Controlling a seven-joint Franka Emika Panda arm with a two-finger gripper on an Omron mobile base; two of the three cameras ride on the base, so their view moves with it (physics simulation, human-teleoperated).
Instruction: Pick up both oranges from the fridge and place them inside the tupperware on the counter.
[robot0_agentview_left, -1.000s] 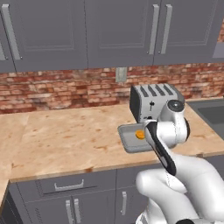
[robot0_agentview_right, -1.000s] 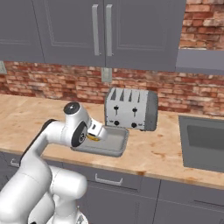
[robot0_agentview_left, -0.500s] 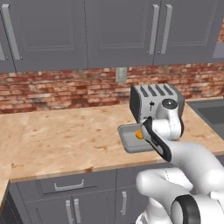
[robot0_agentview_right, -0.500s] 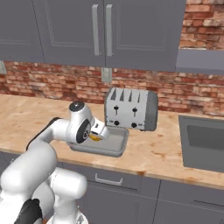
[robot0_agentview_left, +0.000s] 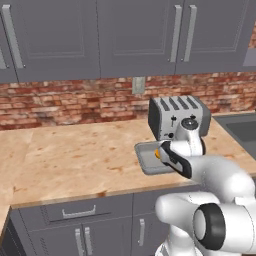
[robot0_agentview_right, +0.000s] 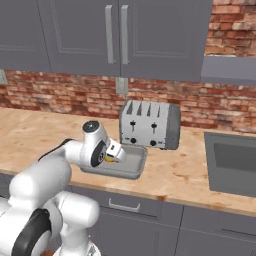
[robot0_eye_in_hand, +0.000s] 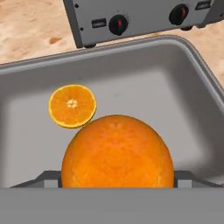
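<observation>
Left base view, right of centre: the white arm has moved further over the shallow grey rectangular tupperware (robot0_agentview_left: 148, 159), which sits on the tan wood-grain counter (robot0_agentview_left: 70, 160) touching the silver slotted toaster (robot0_agentview_left: 177, 116).

Right base view, centre left: the gripper (robot0_agentview_right: 113, 154) hangs over the tray's near end with a glimpse of orange at its tips.

Hand view, bottom centre: a round bright-orange fruit (robot0_eye_in_hand: 117, 153) sits clamped between the fingertips above the tray floor, beside the orange already lying there, cut face up (robot0_eye_in_hand: 72, 105). Release looks imminent, which would likely complete the task.
</observation>
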